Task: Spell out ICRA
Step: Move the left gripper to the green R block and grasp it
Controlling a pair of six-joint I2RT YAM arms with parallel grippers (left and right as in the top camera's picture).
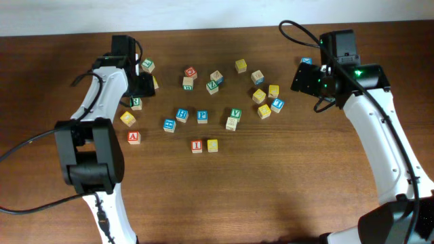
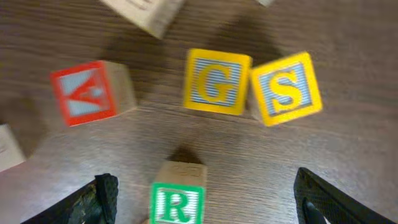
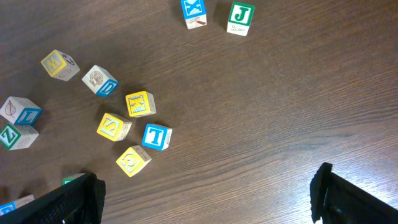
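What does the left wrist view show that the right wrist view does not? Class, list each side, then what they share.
Only the left wrist view: a close-up of a green R block low between the fingers of the open left end effector, with a yellow G block and a red block beyond it.
Only the right wrist view: a wider scatter, including a blue T block, a yellow K block and a green J block, above the open right end effector.
Both: the dark wooden table and lettered blocks.
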